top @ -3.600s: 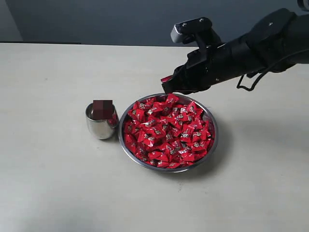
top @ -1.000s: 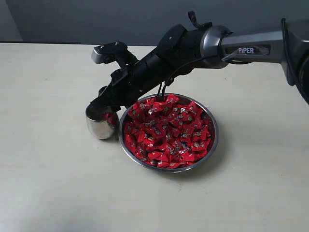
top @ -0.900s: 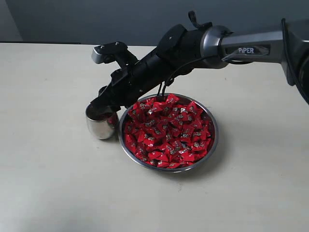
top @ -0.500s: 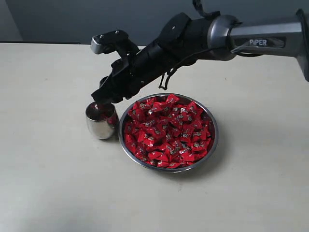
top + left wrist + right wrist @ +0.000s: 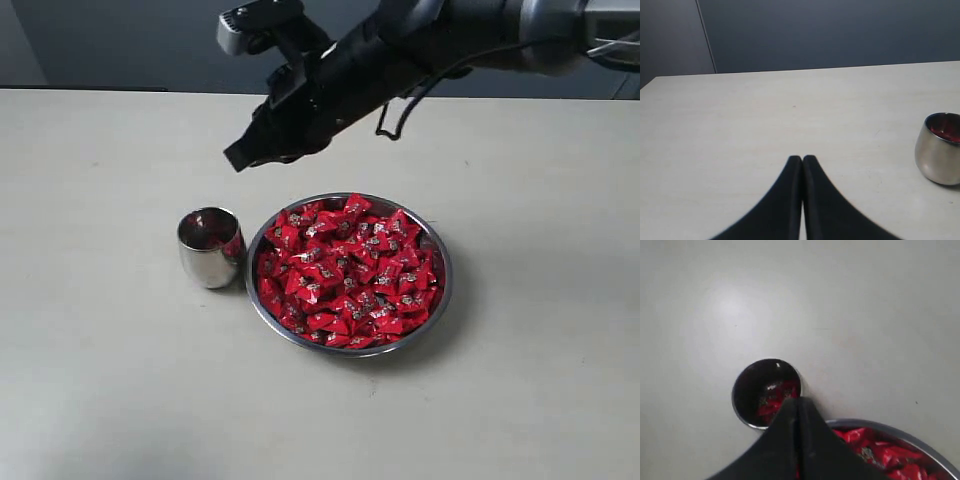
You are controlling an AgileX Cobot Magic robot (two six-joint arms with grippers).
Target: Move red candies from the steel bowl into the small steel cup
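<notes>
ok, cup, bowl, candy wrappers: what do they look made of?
Small steel cup: looks like polished stainless steel; mirror-like body reflects the table. Steel bowl: likely the same metal; thin bright rim. Red candies: glossy wrappers, foil or plastic film, can't tell which; sharp highlights.

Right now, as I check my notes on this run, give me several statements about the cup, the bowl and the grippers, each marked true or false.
1. The small steel cup stands upright beside the steel bowl. True.
2. The right gripper grips one of the red candies. False: its jaws are shut on nothing.
3. The cup is empty. False: a few red candies lie inside it.
4. The bowl is heaped with candies. True.
5. The left gripper is open. False: it is shut.
</notes>
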